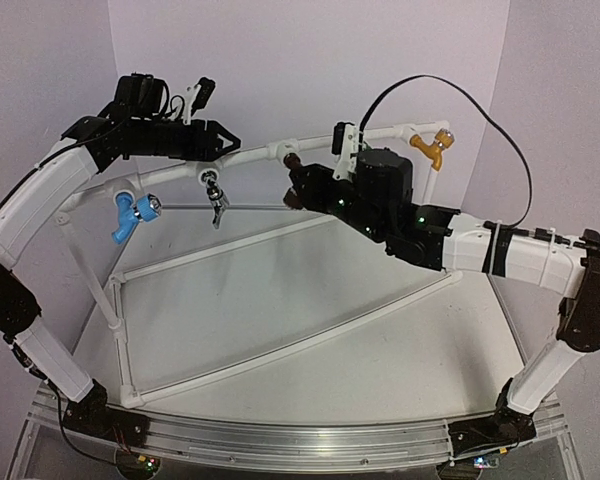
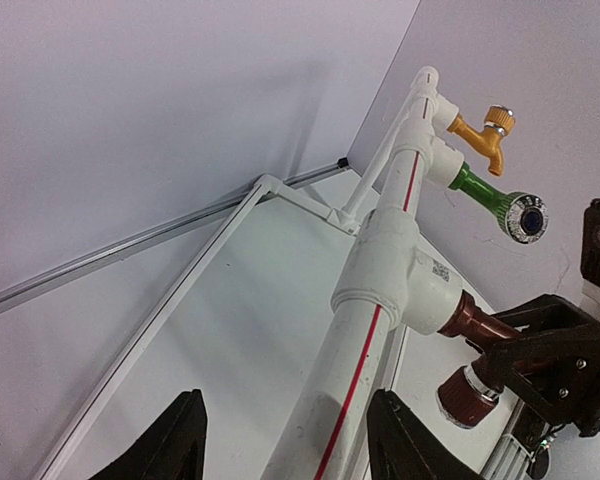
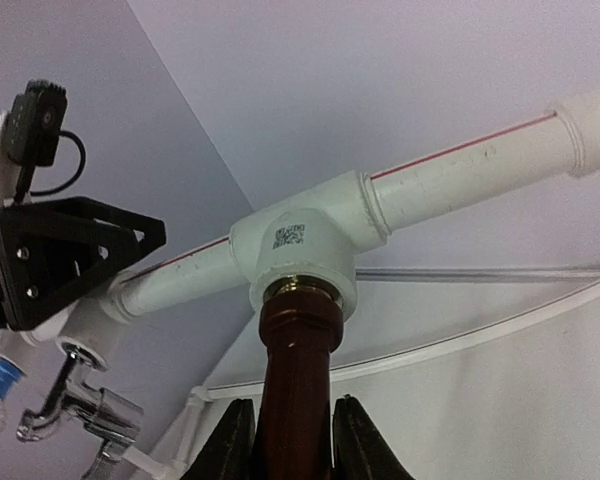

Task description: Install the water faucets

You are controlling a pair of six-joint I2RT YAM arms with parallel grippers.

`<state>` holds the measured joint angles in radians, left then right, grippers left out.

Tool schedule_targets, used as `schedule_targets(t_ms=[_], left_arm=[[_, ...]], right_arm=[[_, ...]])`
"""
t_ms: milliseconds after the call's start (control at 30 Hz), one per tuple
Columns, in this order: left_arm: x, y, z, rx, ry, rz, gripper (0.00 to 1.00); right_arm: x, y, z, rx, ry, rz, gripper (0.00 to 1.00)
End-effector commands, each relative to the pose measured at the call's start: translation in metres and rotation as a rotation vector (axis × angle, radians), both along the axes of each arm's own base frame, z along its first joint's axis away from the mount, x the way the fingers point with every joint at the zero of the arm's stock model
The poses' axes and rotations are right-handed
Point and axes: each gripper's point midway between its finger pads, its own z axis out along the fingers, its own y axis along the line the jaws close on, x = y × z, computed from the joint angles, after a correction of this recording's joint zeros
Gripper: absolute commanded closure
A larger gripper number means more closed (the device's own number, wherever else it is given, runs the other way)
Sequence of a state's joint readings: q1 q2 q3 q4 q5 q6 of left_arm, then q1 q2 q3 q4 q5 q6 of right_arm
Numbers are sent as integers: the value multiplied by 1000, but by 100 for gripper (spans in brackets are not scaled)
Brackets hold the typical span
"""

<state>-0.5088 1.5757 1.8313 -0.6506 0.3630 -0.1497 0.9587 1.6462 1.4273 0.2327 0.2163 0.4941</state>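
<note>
Right tool [image 3: 292, 425] is clenched on the dark brown faucet [image 3: 298, 345], whose long axis runs straight ahead from between the jaws into the tee fitting [image 3: 300, 235], square to the white pipe [image 3: 460, 165]. Any screwing-in, I judge, must turn about that line. Left tool [image 2: 288, 400] straddles the white pipe just beside the tee fitting, and I cannot tell whether it pinches it.

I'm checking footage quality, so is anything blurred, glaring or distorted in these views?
Top external: evenly lit, but the wide lens bows the white pipe frame and the front rail glints. Left wrist: sharp, soft shadows. Right wrist: the brown faucet near the lens looks slightly soft.
</note>
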Motion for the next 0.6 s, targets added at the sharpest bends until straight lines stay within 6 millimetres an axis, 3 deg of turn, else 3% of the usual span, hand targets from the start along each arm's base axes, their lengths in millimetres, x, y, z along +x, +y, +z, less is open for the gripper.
schedule_targets(t_ms=[0, 167, 333, 567], left_arm=[[-34, 4, -91, 148, 355, -31, 43], [-36, 5, -88, 142, 346, -32, 43], [-37, 5, -87, 141, 345, -34, 43], [-38, 7, -89, 146, 346, -30, 43]], right_arm=[[12, -46, 81, 610, 126, -12, 100], [-2, -46, 104, 831, 160, 135, 96], [-19, -45, 127, 732, 27, 205, 56], [-22, -61, 87, 443, 17, 90, 12]])
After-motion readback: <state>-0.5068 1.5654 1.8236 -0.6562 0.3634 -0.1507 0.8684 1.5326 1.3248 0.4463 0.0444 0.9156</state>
